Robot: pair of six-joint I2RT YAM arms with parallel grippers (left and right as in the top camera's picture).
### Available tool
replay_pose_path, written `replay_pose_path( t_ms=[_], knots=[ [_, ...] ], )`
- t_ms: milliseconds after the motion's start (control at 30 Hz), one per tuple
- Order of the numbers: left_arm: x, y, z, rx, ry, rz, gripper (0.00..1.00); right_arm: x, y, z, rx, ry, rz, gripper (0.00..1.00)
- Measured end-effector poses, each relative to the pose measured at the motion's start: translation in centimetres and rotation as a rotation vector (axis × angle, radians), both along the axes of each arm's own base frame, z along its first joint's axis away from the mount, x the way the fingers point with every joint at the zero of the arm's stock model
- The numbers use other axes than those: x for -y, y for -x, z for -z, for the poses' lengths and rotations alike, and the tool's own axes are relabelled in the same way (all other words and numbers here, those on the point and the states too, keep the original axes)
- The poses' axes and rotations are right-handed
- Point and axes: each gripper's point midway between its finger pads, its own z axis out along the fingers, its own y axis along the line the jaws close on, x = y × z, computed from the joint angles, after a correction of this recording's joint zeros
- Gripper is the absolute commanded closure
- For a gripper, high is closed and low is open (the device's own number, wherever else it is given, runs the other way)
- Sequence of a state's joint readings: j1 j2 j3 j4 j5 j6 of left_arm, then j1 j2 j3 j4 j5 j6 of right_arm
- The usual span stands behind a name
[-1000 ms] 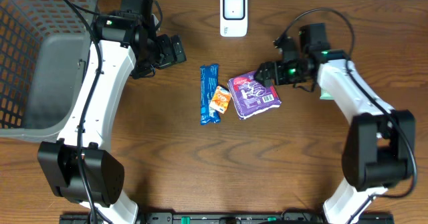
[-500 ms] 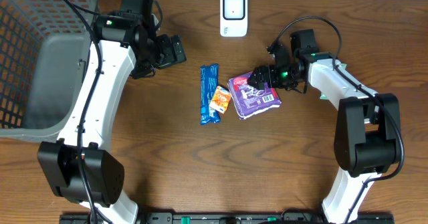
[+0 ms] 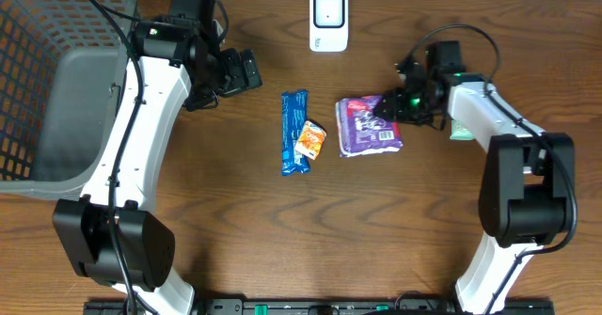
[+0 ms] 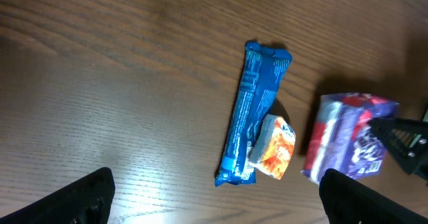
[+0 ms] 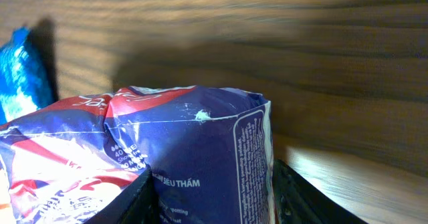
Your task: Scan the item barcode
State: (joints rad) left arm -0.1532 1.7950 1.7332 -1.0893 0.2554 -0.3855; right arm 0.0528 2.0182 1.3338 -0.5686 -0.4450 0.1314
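- The right gripper [image 3: 390,108] clamps its fingers on the purple pack [image 3: 370,127]. In the wrist view they press both flanks of the wrapper.
- A second ago those jaws stood wide, just short of the pack's right end. Since then they have closed in and the pack has swung round and slid to the right.
- It now lies clear of the orange packet [image 3: 310,138] and the blue bar [image 3: 294,132], which it almost touched before.
- We cannot yet judge the pick as made. What is left is the rest of the pick and the carry to the scanner [image 3: 328,19], which stands at the far edge of the table [image 3: 282,230], well apart from the pack.
- The pack sits right of centre, between the orange packet and the right arm. We cannot tell whether it has left the wood.
- It is a soft, crinkled plastic wrapper, purple with red and white print and small white lettering down one side. We see a barcode in the overhead view, so the face to present is the one now turned up.
- The left gripper [image 3: 246,70] hangs released, holding nothing, left of the blue bar.
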Motion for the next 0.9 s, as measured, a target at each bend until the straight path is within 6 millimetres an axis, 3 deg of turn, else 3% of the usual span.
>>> replay_pose_path(
  t_ms=[133,267,333,367,433,500,600,733,900],
  knots=[
    [0.0,0.0,0.0,0.0,0.0,0.0,0.02,3.2,-0.6,-0.5,0.006,0.032,0.089,0.49],
    [0.0,0.0,0.0,0.0,0.0,0.0,0.02,6.2,-1.2,-2.5,0.052,0.072,0.165,0.35],
    [0.0,0.0,0.0,0.0,0.0,0.0,0.02,6.6,-1.5,-4.2,0.093,0.083,0.176,0.28],
    [0.0,0.0,0.0,0.0,0.0,0.0,0.02,6.6,-1.6,-5.2,0.12,0.086,0.174,0.23],
    [0.0,0.0,0.0,0.0,0.0,0.0,0.02,6.5,-1.7,-7.2,0.167,0.092,0.17,0.01],
    [0.0,0.0,0.0,0.0,0.0,0.0,0.02,6.9,-1.6,-9.0,0.212,0.117,0.174,0.01],
    [0.0,0.0,0.0,0.0,0.0,0.0,0.02,7.9,-1.3,-10.3,0.234,0.159,0.198,0.01],
    [0.0,0.0,0.0,0.0,-0.001,0.0,0.02,10.6,-0.9,-9.9,0.212,0.24,0.262,0.01],
    [0.0,0.0,0.0,0.0,0.0,0.0,0.02,15.8,0.0,-8.6,0.154,0.358,0.376,0.01]
  ],
)
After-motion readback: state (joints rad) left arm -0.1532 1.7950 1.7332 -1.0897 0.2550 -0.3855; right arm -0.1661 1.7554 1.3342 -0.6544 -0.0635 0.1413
